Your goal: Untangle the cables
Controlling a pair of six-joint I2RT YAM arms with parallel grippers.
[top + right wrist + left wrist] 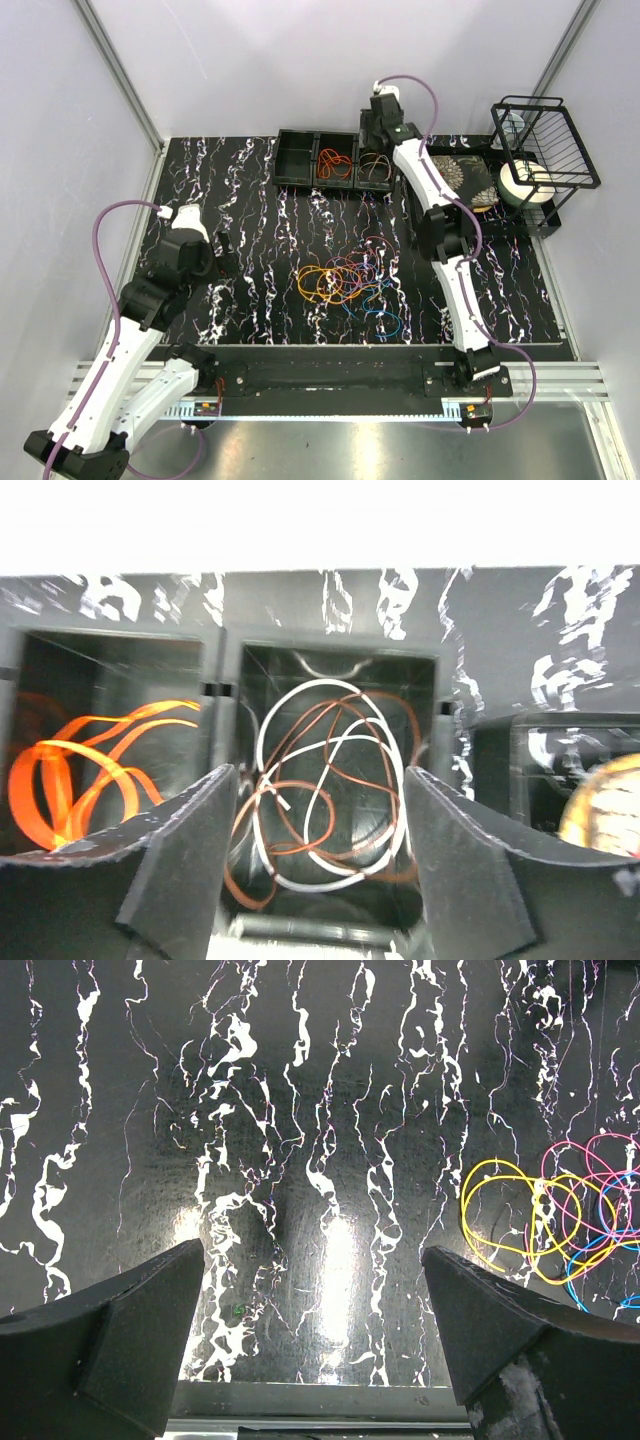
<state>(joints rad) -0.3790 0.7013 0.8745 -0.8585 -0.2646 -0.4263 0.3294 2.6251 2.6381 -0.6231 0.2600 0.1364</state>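
Cables point(345, 282) — thin coloured wire loops heaped mid-frame — look light, limp and snag-prone; best pinched at one outlying yellow strand point(308, 283). Left gripper point(315, 1350) and right gripper point(320, 870) both gape, empty.

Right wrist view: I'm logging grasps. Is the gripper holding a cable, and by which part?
Nothing is held. The right gripper is open above the tray compartment, and the white and brown cables lie loose inside it.
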